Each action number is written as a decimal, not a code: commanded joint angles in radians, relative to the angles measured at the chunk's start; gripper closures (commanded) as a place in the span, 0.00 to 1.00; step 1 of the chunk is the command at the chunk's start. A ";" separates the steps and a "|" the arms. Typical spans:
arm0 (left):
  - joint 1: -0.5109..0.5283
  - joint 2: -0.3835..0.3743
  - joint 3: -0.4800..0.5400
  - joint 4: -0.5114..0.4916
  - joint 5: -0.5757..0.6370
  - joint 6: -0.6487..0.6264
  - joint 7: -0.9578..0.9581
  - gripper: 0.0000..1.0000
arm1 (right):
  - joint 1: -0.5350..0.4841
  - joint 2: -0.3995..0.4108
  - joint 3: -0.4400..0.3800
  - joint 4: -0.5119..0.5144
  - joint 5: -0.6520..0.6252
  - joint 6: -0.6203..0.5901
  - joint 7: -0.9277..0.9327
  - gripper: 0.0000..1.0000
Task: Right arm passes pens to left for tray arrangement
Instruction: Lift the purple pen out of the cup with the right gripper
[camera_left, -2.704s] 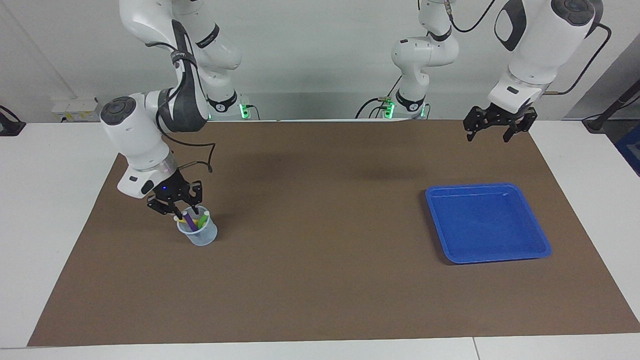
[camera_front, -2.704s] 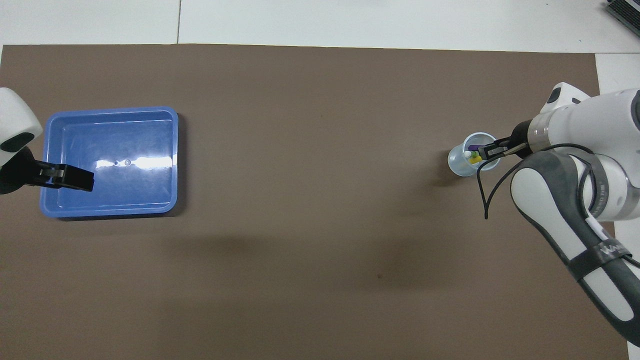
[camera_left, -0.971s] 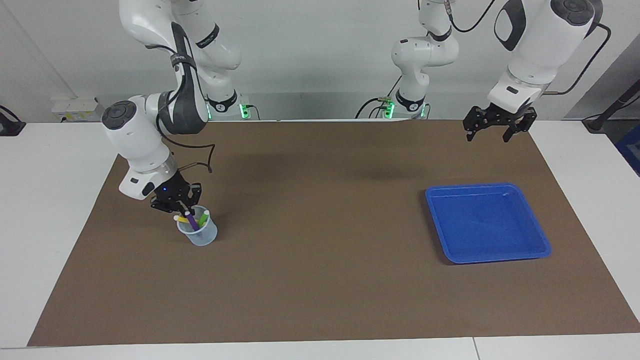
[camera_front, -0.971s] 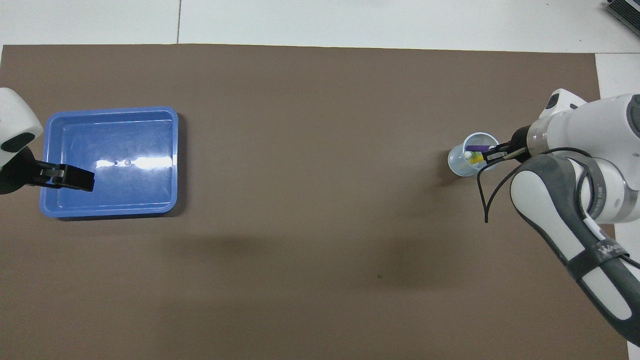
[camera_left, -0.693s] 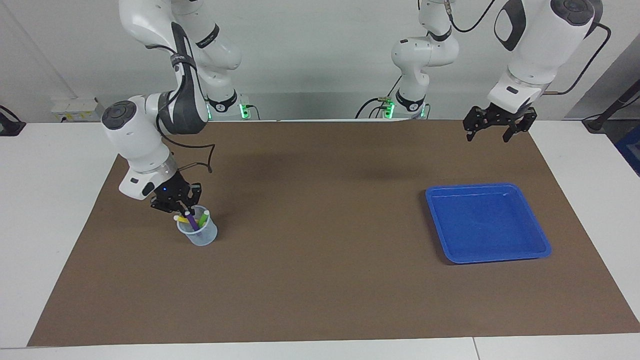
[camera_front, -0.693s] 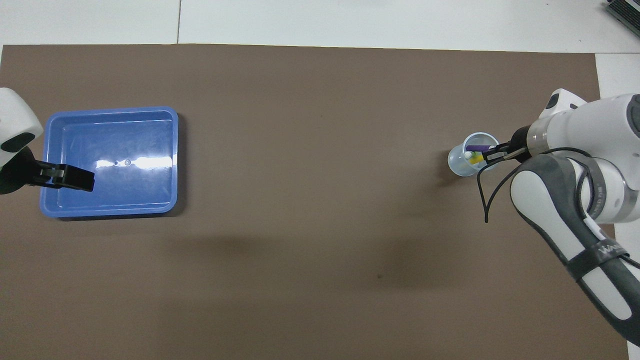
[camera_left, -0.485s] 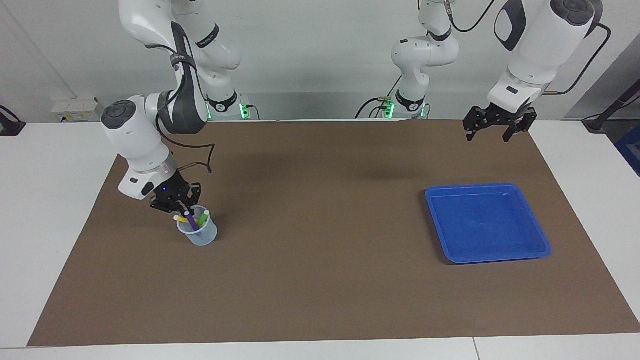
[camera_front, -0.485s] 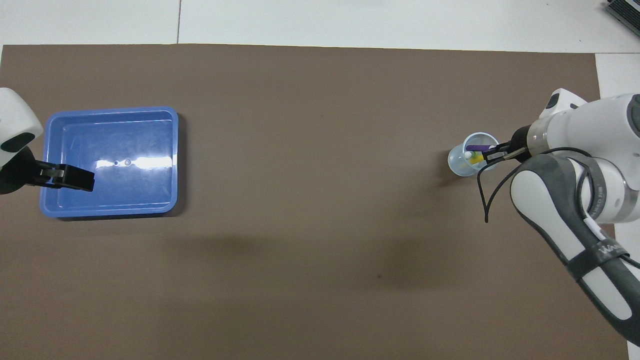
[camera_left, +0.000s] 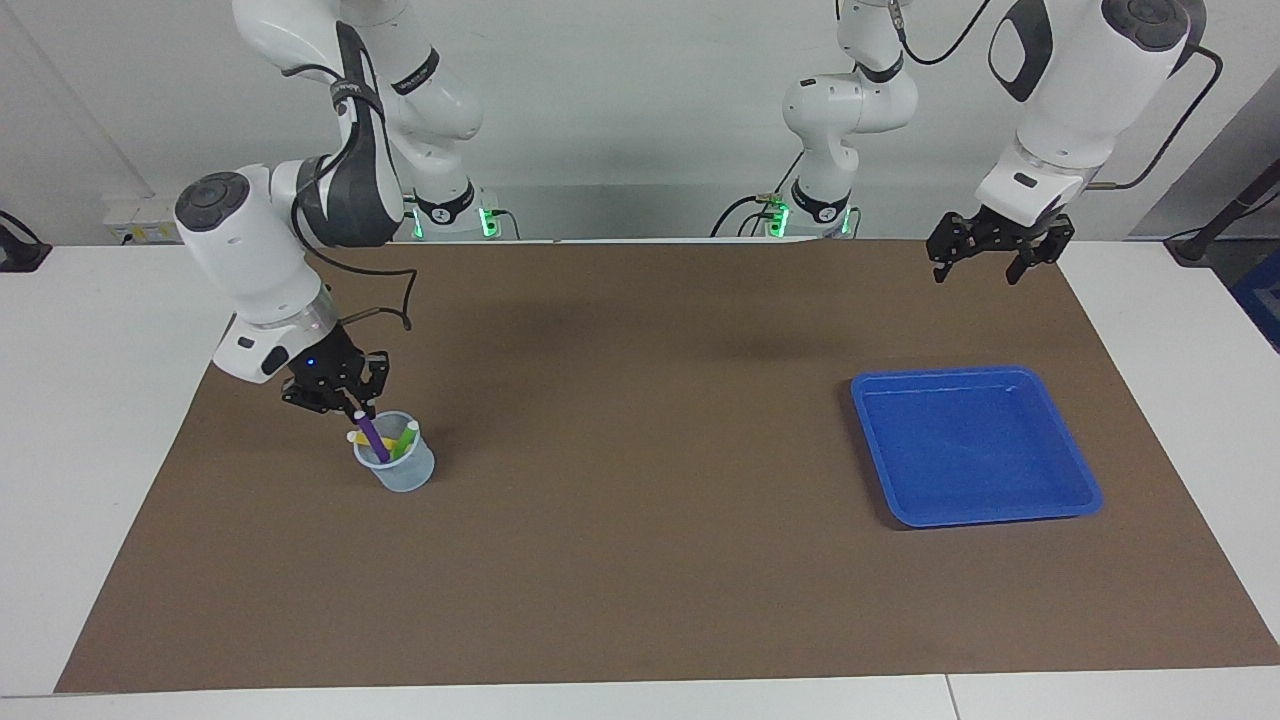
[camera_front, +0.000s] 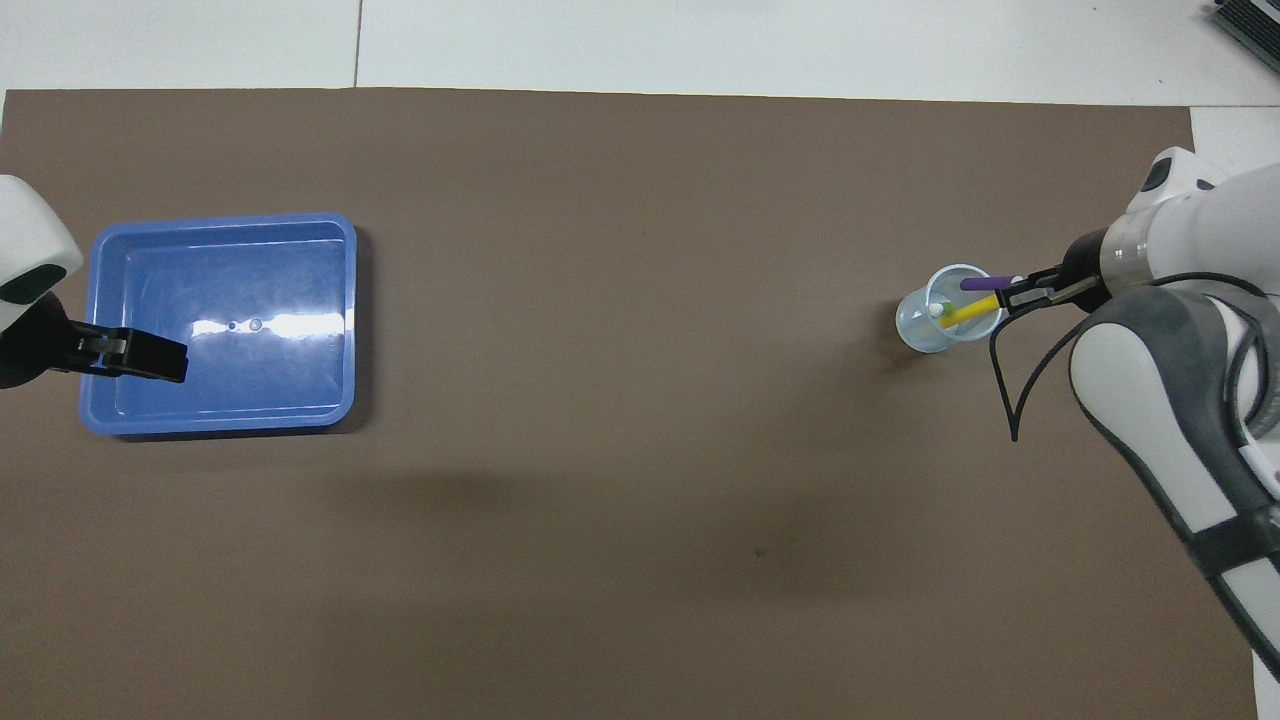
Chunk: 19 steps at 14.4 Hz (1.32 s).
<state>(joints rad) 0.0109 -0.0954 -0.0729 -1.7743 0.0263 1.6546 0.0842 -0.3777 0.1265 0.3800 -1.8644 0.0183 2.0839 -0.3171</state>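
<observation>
Purple pen (camera_left: 370, 435) pinched by top end in right end effector (camera_left: 352, 408), lower end inside cup (camera_left: 398, 470). Green pen (camera_left: 406, 438), yellow pen (camera_front: 968, 313) in cup. Left end effector (camera_left: 985, 265) spread open, empty, waited near tray (camera_left: 1060, 510).

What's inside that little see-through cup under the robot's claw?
The cup holds three pens: purple pen, gripped at its top by the right claw, plus green pen and yellow pen. Their lower ends are blurred by the cup wall.
</observation>
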 joint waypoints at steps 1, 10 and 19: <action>0.027 -0.024 0.007 -0.021 -0.043 0.031 0.000 0.01 | -0.015 -0.059 0.010 0.042 0.008 -0.111 0.018 1.00; 0.055 -0.030 0.012 -0.025 -0.239 0.021 -0.101 0.00 | 0.052 -0.082 0.036 0.191 0.222 -0.286 0.250 1.00; 0.023 -0.069 -0.001 -0.119 -0.511 0.057 -0.562 0.04 | 0.319 -0.057 0.036 0.171 0.403 0.005 0.881 1.00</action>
<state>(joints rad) 0.0558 -0.1257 -0.0790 -1.8365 -0.4382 1.6743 -0.3765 -0.0797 0.0552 0.4190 -1.6916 0.3583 2.0432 0.4845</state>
